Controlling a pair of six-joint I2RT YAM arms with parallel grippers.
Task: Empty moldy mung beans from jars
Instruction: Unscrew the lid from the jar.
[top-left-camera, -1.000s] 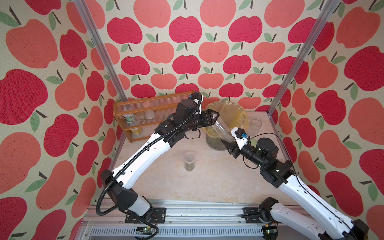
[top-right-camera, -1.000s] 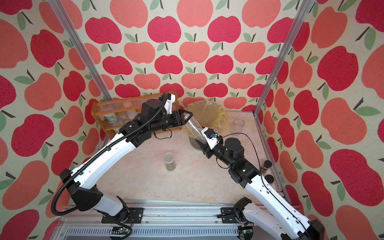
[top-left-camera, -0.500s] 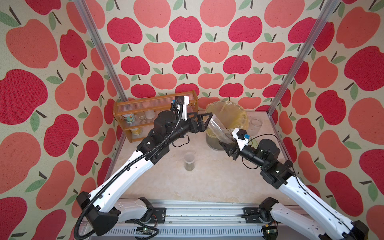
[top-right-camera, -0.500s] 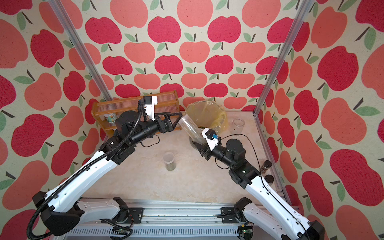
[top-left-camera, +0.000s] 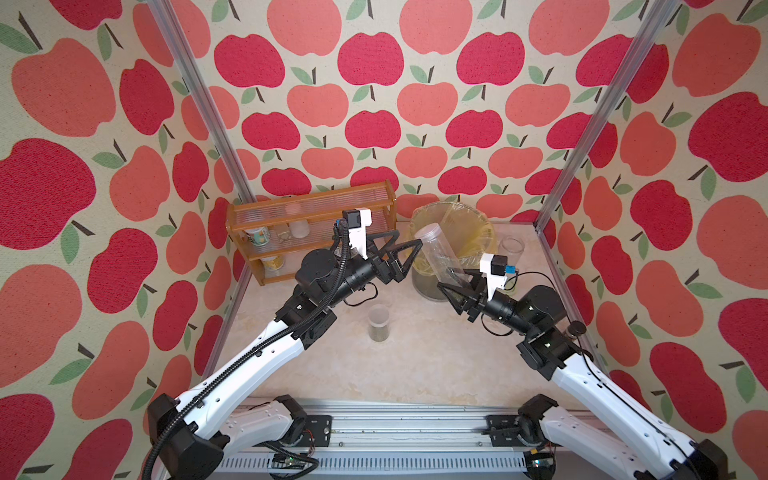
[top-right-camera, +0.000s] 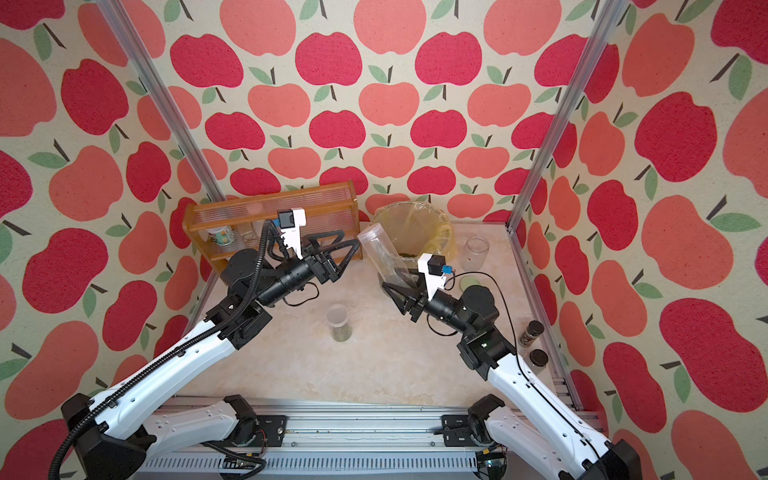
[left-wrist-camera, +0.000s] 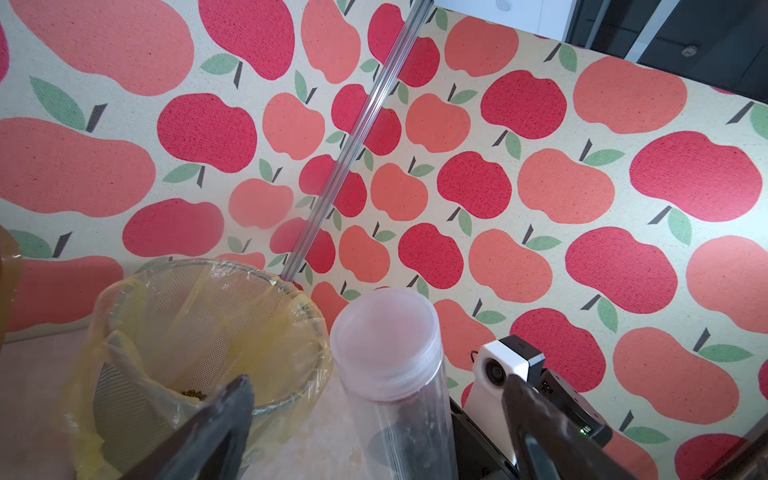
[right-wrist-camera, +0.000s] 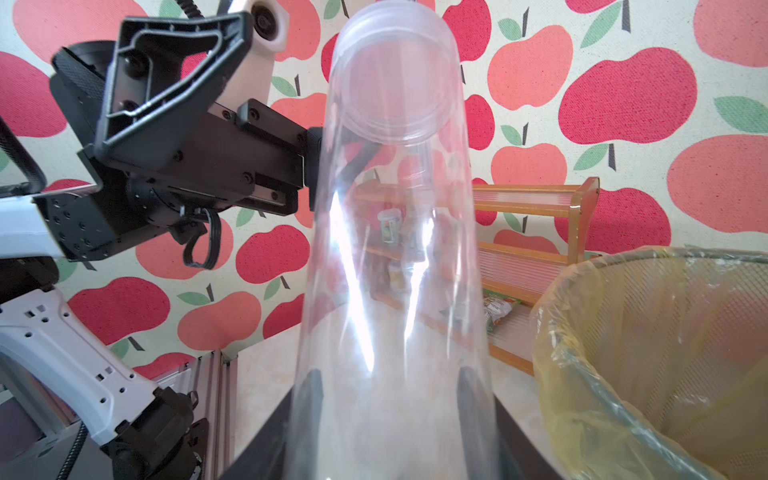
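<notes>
A tall jar (top-left-camera: 436, 253), clear and slim, hangs tilted in the air just beside a bin (top-left-camera: 455, 206). My right gripper (top-left-camera: 454, 287) is clamped on its lower end. Its upper end, closed with a clear cap (left-wrist-camera: 384, 324), leans toward my left arm. The wall looks see-through most of the way up; I cannot tell whether anything remains at the gripped end. My left gripper (top-left-camera: 409, 242) stands wide open at the cap, a finger on each side with a gap between, holding nothing.

A small heap of olive-green beans (top-right-camera: 405, 253) lies in the bin, a mesh basket lined with a yellow bag. More beans fill the bottom of a short jar (top-left-camera: 379, 323) standing upright alone in the middle of the table (top-left-camera: 415, 374). A round jar (top-right-camera: 476, 252) stands to the right of the bin, and a pale green lid (top-right-camera: 470, 282) lies flat on the table near it.

The table is pale beige with a marbled look. A wooden rack (top-left-camera: 311, 199) with cans and small containers stands against the back wall, left of the bin. Two dark-capped bottles (top-right-camera: 532, 332) stand at the table's right edge. The walls (top-left-camera: 370, 62) on three sides show red and coral apples on cream, with metal posts (top-left-camera: 195, 104) at the rear corners. Both arms are mounted on a metal rail (top-left-camera: 395, 424) along the front.
</notes>
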